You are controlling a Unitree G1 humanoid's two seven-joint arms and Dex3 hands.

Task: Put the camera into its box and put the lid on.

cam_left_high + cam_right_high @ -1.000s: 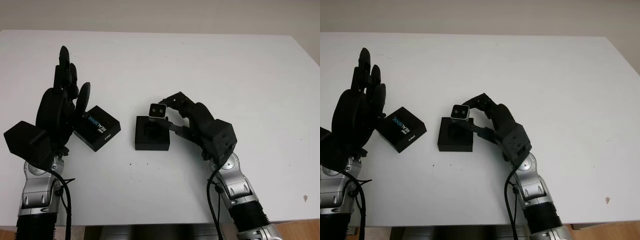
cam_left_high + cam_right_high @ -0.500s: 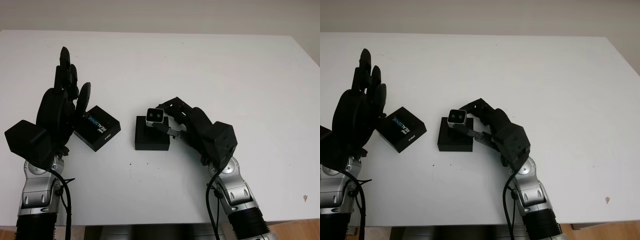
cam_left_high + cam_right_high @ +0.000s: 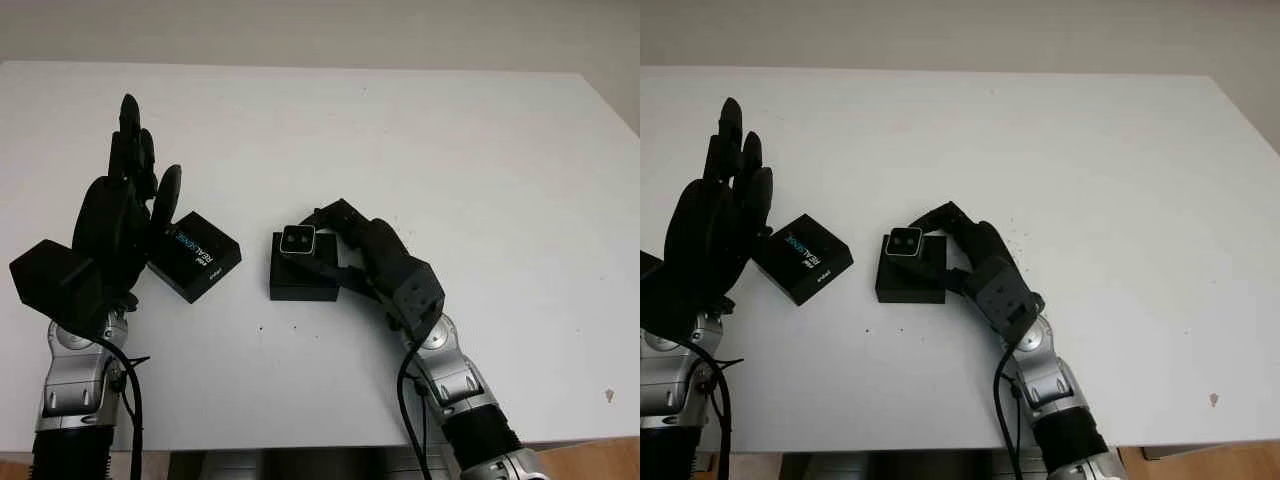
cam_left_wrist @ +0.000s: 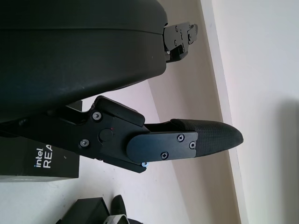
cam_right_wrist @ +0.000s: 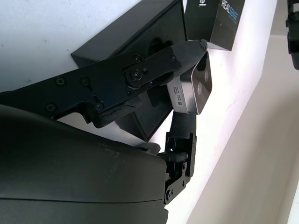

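The small silver camera (image 3: 297, 240) with two dark lenses is pinched in my right hand (image 3: 325, 238), just above the far left part of the open black box (image 3: 303, 280) at the table's middle. In the right wrist view the camera (image 5: 190, 88) sits between my fingers (image 5: 154, 65) at the box's edge. The black lid (image 3: 196, 256) with "REALSENSE" lettering lies to the left of the box. My left hand (image 3: 128, 190) is open and upright, right beside the lid's left edge.
The white table (image 3: 450, 160) stretches wide to the right and far side. Its front edge runs just below both forearms.
My right hand has carried the camera leftward and down, from above the box's far right corner to low over its far left part. The left hand has not moved.
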